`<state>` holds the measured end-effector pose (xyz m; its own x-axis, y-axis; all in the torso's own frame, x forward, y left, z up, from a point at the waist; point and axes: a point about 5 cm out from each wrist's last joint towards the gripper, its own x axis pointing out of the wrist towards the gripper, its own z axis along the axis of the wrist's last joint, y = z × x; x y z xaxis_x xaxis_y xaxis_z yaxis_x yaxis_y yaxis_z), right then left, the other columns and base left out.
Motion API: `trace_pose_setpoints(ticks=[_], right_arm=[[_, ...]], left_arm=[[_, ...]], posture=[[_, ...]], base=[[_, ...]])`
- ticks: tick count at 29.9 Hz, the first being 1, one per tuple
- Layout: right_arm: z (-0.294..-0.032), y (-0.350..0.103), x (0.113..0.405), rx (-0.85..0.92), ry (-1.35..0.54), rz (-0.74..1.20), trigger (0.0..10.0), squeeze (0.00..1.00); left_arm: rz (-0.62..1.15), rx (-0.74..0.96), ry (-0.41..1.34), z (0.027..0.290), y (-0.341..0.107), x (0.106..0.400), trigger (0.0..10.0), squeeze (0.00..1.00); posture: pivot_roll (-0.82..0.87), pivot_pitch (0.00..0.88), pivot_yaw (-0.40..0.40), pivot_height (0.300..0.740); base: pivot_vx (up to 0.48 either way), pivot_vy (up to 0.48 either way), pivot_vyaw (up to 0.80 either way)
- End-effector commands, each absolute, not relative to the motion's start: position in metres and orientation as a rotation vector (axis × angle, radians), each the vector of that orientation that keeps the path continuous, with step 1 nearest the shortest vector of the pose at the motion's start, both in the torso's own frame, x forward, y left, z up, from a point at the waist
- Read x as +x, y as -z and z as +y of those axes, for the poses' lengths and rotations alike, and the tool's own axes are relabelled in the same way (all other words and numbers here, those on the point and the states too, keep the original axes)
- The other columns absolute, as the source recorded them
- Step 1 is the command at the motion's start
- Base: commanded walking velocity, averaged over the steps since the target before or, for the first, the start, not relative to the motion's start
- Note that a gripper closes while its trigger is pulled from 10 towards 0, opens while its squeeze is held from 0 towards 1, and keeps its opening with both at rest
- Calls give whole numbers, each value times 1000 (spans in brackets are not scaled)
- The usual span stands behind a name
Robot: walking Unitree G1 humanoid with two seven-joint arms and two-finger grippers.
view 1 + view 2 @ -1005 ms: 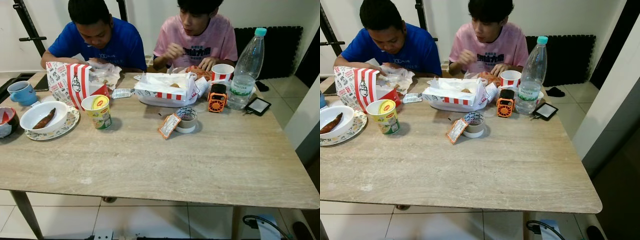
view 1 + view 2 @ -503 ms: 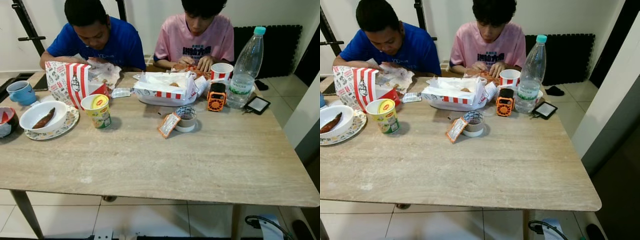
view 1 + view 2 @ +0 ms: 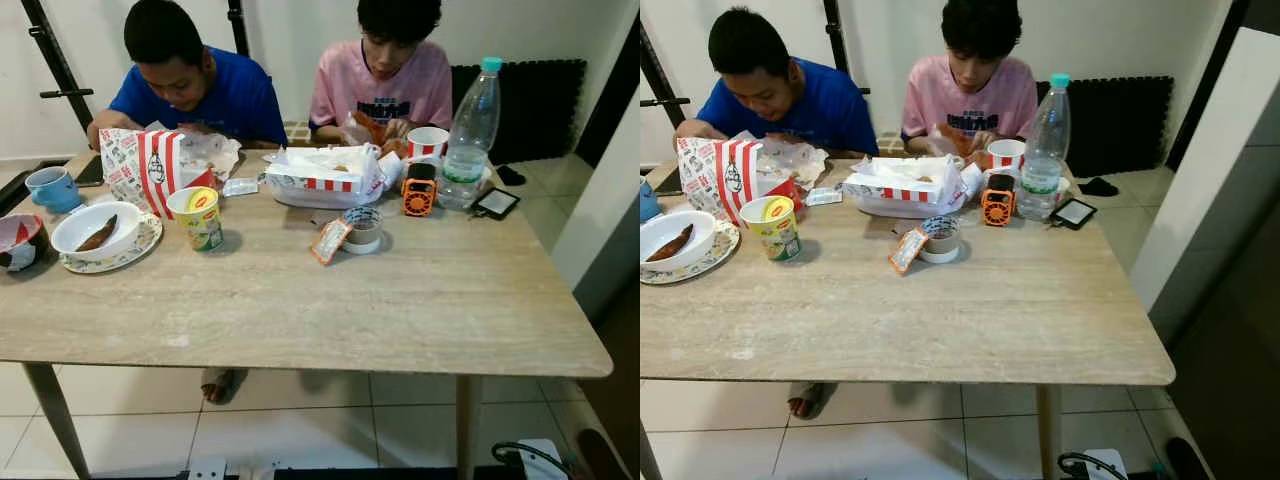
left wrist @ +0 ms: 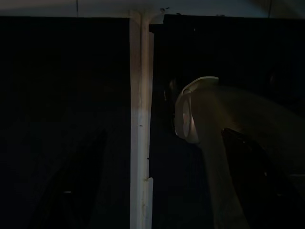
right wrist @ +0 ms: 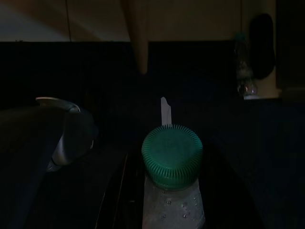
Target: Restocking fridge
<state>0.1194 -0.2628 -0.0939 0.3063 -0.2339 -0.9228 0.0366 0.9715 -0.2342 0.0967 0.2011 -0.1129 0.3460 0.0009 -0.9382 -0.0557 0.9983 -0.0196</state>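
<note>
**Cluttered table, bottle in right gripper**

On the stone-look table (image 3: 400, 310), a tall clear bottle (image 3: 468, 135) stands beside an orange fan (image 3: 418, 195) (two people eat behind).

The right gripper (image 5: 167, 191) holds a green-capped bottle (image 5: 172, 162); the left's grip is too dark to tell.

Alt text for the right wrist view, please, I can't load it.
Very dark view along the right gripper: a green ribbed bottle cap sits close to the camera on a clear wet bottle neck. The surroundings are too dim to make out.

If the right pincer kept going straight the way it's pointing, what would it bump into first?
Probably the green cap of a bottle, which sits right in its line. It's dark, so how far off it is, is unclear.
</note>
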Motion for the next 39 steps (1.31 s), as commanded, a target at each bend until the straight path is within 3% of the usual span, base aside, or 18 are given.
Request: trace_pose_setpoints(ticks=[1, 35, 39], right_arm=[[-262, 93, 123, -181, 176, 1232, 10000, 0], [-264, 93, 120, -177, 181, 1242, 10000, 0], [-264, 93, 120, -179, 172, 1249, 10000, 0]], left_arm=[[1272, -40, -11, 198, 116, 84, 10000, 0], [1264, -47, 7, 185, 116, 94, 10000, 0], [1262, -47, 8, 185, 116, 95, 10000, 0]], posture=[[8, 0, -4, 740], [-7, 0, -5, 740], [-6, 0, -6, 740]], base=[[-281, 0, 0], [-283, 0, 0], [-283, 0, -700]])
